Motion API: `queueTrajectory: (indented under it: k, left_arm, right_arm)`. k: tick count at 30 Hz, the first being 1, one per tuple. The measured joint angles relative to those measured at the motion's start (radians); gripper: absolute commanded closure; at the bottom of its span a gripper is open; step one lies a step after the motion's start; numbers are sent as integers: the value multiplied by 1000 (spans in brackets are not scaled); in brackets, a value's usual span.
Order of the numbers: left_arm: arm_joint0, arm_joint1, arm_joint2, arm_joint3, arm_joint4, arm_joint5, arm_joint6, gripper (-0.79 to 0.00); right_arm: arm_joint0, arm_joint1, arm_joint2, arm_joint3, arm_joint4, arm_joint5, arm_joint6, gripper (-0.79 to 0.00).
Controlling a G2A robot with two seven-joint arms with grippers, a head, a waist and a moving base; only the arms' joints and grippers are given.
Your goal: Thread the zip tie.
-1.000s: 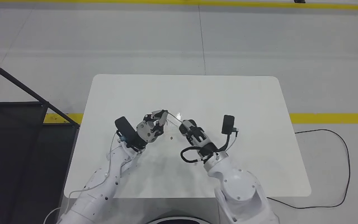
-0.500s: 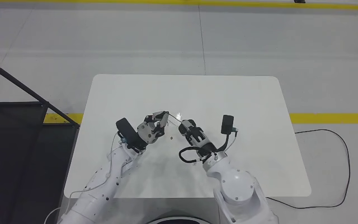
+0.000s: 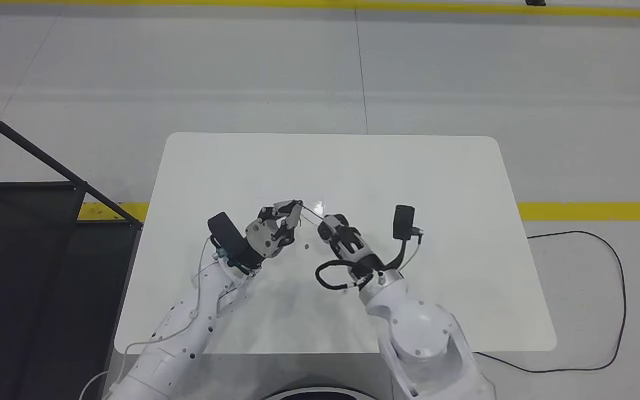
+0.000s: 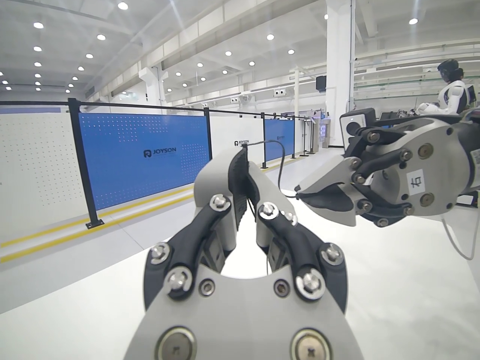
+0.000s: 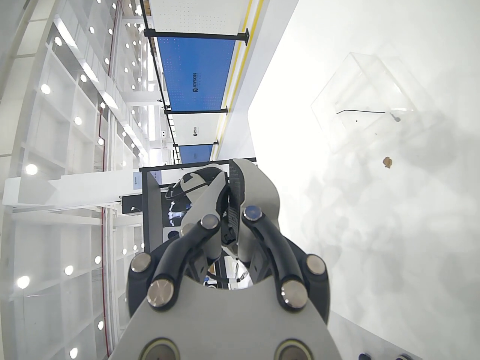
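We hold both arms bent inward, gripper tips nearly meeting.
Our left gripper (image 4: 245, 159) is pinched tight on the zip tie (image 4: 281, 159). Our right gripper (image 4: 304, 192) points at it from close by, jaws closed on the tie's other end, wrists angled toward each other.

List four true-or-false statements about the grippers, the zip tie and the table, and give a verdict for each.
1. The left gripper is shut on the zip tie. True.
2. The right gripper hangs wide open. False: it is shut on the tie's other end.
3. The zip tie lies flat on the table. False: it arcs in the air between the grippers.
4. A thin black strip lies on a clear plastic piece on the table. True.
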Motion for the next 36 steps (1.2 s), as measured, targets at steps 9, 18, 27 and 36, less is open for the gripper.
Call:
queueTrajectory:
  k: [9,18,27,36]
  left_arm:
    - [2,-1,-6,-2,-9,-14,0,0]
    - [2,-3,-1,-2,27,11,-1,0]
    - [0,-5,2,7,44,28,8,0]
    - [0,-6,-2,13,33,19,10,0]
  right_arm:
    - [15,-5,-14,4,-9,51,-27,0]
    - [-13,-5,4,-24,28,2,-22,0]
    - [-38,-6,24,-49,91,-55,-27,0]
    - [-80,-3,73,-67,199,-161,10,0]
